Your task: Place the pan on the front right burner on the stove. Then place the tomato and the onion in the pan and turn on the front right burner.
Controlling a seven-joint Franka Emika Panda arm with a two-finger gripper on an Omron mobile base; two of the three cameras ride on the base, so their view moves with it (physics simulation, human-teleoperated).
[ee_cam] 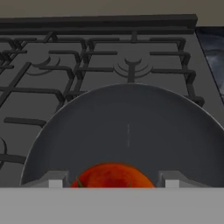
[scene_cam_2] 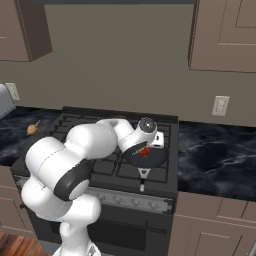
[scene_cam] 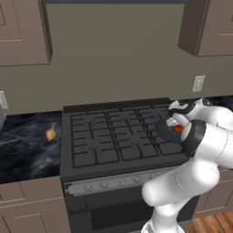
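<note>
Gripper [ee_cam: 112, 181] is hovering just above the pan [scene_cam_2: 150, 157], its fingertips [ee_cam: 52, 180] spread on either side of the tomato [ee_cam: 113, 175]; whether they are pressing it I cannot tell. Pan is sitting on the front right burner [scene_cam: 166, 144] of the stove [scene_cam: 91, 173], and the onion [scene_cam: 51, 133] is lying on the counter [scene_cam: 22, 150] to the stove's left.

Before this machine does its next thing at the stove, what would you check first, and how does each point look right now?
1. Pan sits on the front right burner: ok.
2. Tomato is over the pan, between the end effector's fingers: ok.
3. Tomato released and resting on the pan floor: cannot tell.
4. Onion in the pan: not ok; it lies on the counter left of the stove.
5. Burner turned on: cannot tell; no flame is visible.
</note>
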